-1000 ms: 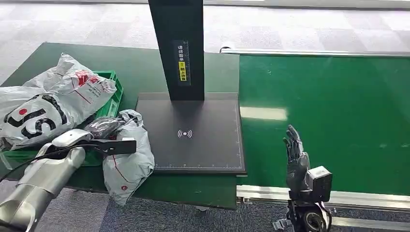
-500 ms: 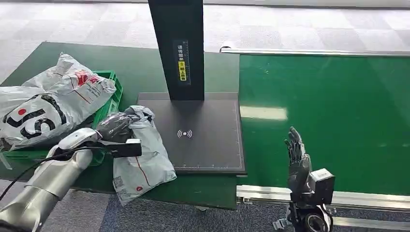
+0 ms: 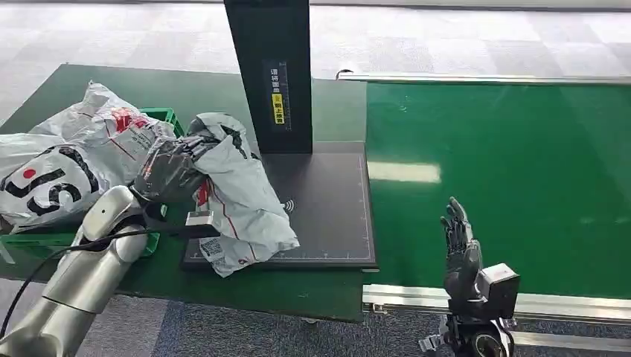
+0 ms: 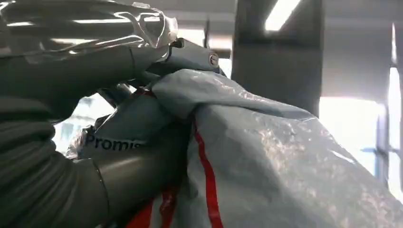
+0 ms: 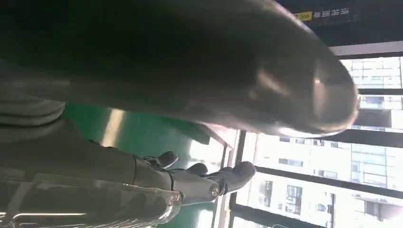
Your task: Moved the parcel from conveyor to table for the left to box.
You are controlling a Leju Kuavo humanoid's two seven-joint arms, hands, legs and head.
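Parcel (image 3: 238,201) is up in the left hand (image 3: 173,172), pinched at its bunched top end, and in the left wrist view the thumb and dark fingers (image 4: 142,161) are wrapped tight round the crumpled grey plastic with its red stripe. From that grip the bag trails away toward five o'clock, long axis running from the hand at ten o'clock down to the label end at five, with the lower half draped over the left edge of the black scanner pad (image 3: 327,216). The green crate (image 3: 167,117), already heaped with other bags (image 3: 67,163), sits directly at nine o'clock of the hand, very near. My read: the coming move is a short swing that way. The right hand (image 3: 457,242) stands upright at the conveyor's (image 3: 506,171) near edge, fingers spread, holding nothing, well apart from the parcel.
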